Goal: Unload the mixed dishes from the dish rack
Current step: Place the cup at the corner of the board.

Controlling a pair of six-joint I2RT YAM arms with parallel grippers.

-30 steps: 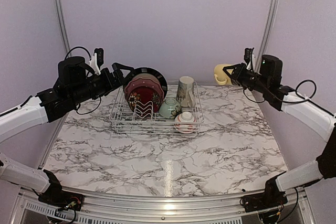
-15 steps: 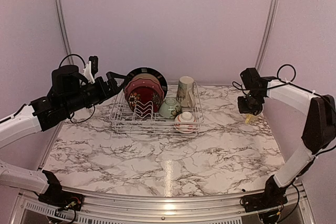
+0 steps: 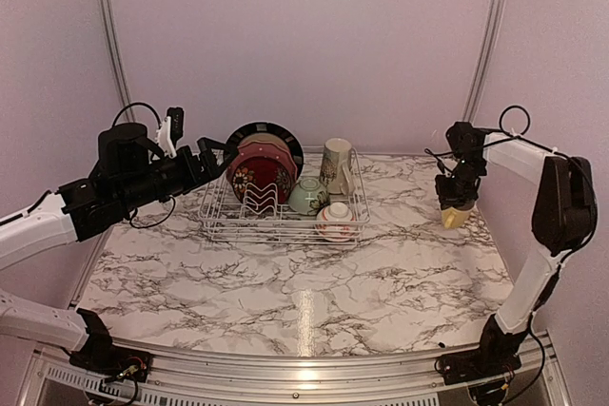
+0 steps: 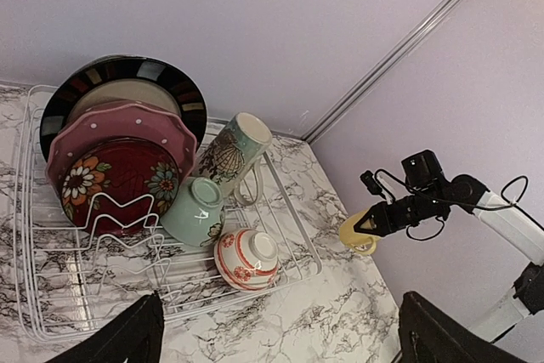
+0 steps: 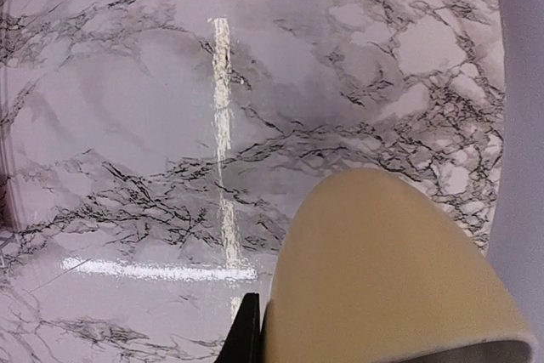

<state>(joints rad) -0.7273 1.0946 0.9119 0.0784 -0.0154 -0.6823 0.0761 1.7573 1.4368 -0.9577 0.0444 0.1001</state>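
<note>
Bringing the yellow mug (image 3: 456, 217) down, from high near the back wall a second ago to low over the table (image 3: 314, 273), far to the right of the rack (image 3: 221, 221). Turning the right tool (image 3: 455, 199) to point downward and keeping it clamped together on the mug, with the mug directly under it. Not possible to tell from these views if the mug bottom is already touching the table or is just above it.

Keeping the left tool (image 3: 224, 157) wide apart and gripping nothing, almost at the same place as before, with the standing plates (image 3: 259, 173) just ahead of its tips.

Judging from this: nearly finishing the unloading of one mug, with only the setting down and the letting go remaining. Still waiting in the rack, ahead of the left tool: the plates, then the tall mug (image 3: 334, 164), the green cup (image 3: 306, 197) and the red and white bowl (image 3: 335, 221). Probably preparing the left tool for the nearest plate.
</note>
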